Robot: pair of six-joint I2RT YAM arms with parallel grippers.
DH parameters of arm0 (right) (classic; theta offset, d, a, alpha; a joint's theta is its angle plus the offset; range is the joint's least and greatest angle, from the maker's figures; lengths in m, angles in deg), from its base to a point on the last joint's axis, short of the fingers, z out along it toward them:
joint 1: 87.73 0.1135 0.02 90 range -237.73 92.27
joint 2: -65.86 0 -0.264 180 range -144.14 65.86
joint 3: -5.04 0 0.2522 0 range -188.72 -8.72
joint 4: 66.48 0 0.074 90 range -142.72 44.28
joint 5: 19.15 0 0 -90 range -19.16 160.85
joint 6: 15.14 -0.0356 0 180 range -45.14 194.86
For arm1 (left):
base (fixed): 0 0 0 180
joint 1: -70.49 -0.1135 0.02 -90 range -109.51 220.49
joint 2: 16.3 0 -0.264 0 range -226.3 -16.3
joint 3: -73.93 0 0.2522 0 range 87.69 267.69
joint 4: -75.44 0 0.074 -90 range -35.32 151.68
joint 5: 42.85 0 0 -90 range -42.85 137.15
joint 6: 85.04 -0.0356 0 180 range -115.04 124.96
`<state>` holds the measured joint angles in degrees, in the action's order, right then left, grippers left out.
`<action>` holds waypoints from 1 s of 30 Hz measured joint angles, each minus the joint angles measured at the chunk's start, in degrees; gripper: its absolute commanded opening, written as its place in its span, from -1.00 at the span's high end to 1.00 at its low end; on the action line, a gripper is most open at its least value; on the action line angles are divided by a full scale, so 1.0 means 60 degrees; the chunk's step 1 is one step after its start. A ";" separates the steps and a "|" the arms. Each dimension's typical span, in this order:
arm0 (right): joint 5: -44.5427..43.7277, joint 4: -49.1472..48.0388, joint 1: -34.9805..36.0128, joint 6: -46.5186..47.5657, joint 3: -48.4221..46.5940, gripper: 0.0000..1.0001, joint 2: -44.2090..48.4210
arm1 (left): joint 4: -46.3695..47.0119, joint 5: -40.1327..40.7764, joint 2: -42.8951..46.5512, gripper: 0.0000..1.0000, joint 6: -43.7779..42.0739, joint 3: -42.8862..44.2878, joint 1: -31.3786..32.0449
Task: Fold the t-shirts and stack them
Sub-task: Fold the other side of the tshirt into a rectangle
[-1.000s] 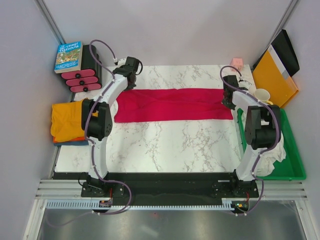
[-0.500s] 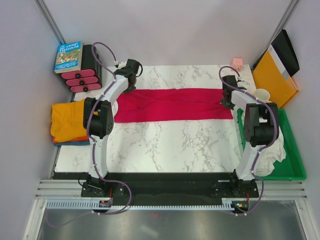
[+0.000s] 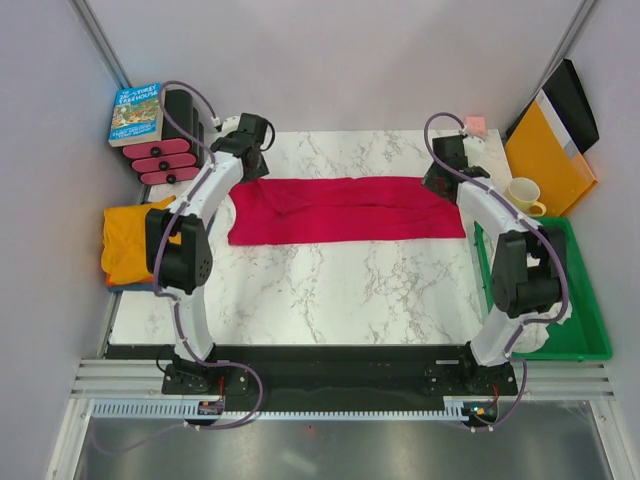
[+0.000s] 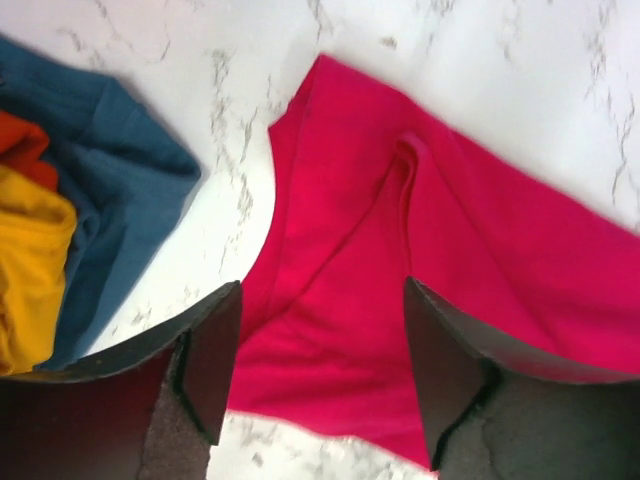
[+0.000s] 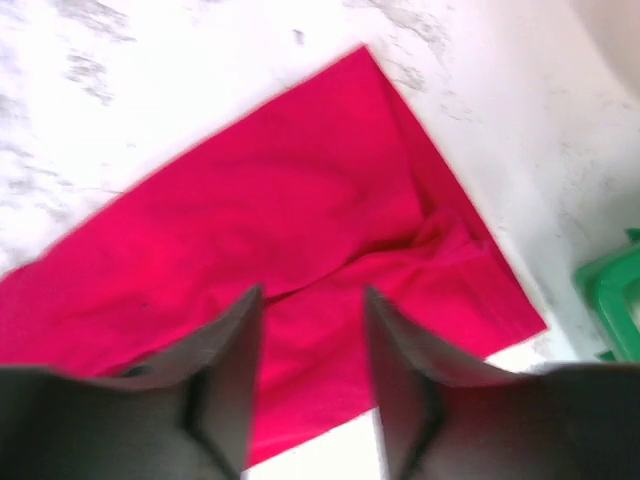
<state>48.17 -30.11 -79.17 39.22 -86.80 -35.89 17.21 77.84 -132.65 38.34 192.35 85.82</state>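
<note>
A crimson red t-shirt (image 3: 345, 208) lies folded into a long strip across the back of the marble table (image 3: 340, 290). My left gripper (image 3: 252, 150) hovers open above the strip's left end (image 4: 330, 250), with nothing between its fingers (image 4: 215, 350). At the right end (image 5: 330, 210), my right gripper (image 3: 440, 172) is also open and empty, just above the cloth. An orange t-shirt (image 3: 128, 240) sits folded at the table's left edge on top of a dark blue t-shirt (image 4: 110, 190). In the wrist views the left gripper (image 4: 320, 300) and right gripper (image 5: 312, 295) both frame red fabric.
A book (image 3: 137, 112) and a black rack with pink rolls (image 3: 165, 160) stand at the back left. At the back right are a small pink object (image 3: 474, 125), a mug (image 3: 525, 190) and an orange-yellow folder (image 3: 545, 150). A green tray (image 3: 590, 340) with white cloth (image 3: 545, 300) lines the right edge.
Both grippers have opened, let go of the red shirt's ends and lifted up off the cloth. The shirt now lies flat on the table.
</note>
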 measured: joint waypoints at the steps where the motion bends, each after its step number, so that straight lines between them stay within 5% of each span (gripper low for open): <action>1: 0.0091 -0.0058 0.0051 0.0062 0.0062 0.70 0.0138 | 0.0007 -0.0117 0.0310 0.19 0.0055 -0.0306 0.0036; 2: 0.0229 -0.0248 0.0113 0.0087 0.0251 0.93 0.0335 | -0.0004 -0.0222 0.0641 0.40 0.0117 -0.0641 0.0076; 4: 0.0426 -0.0372 0.0219 0.0047 0.0739 1.00 0.0703 | 0.0029 -0.0408 0.1191 0.96 0.0288 -0.1319 0.0251; 12: 0.0965 -0.0259 0.0350 -0.0033 0.1781 1.00 0.0106 | 0.0237 -0.1064 0.1621 0.96 0.0426 -0.3792 0.1235; 20: 0.1137 -0.0375 0.0441 -0.0182 0.1825 1.00 -0.0892 | 0.0302 -0.1275 0.0794 0.96 0.0725 -0.4018 0.0896; 30: 0.1198 -0.0874 0.0780 -0.0463 0.3228 1.00 0.0106 | 0.0678 -0.1606 0.1636 0.96 0.1279 -0.5880 0.0597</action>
<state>55.36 -35.35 -74.49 36.45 -67.44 -35.26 21.28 68.21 -122.84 46.02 157.07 89.41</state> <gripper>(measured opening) 0.007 0.022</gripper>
